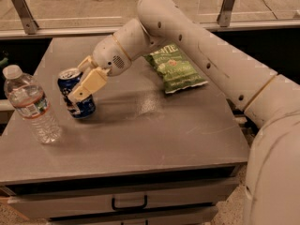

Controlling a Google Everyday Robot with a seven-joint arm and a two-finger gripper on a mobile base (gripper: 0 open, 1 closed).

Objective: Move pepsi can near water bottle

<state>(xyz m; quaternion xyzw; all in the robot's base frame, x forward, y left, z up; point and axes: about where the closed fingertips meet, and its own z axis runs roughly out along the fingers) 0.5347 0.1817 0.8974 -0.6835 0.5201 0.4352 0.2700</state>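
Grey table (154,130) fills mid-frame, with a drawer (129,201) below its near edge and a metal rail (61,25) behind. The white arm (206,55) slants down from the right. Its gripper (77,92) is opening around the tilted pepsi can (84,108) at centre left. The water bottle (32,106) stands just left of the can, apart from it. A green chip bag (176,69) lies upper centre. Open tabletop stretches toward the near edge.

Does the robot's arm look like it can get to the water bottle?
Probably yes. The gripper, its jaws opening around the pepsi can, is close beside the water bottle, and nothing stands between them.
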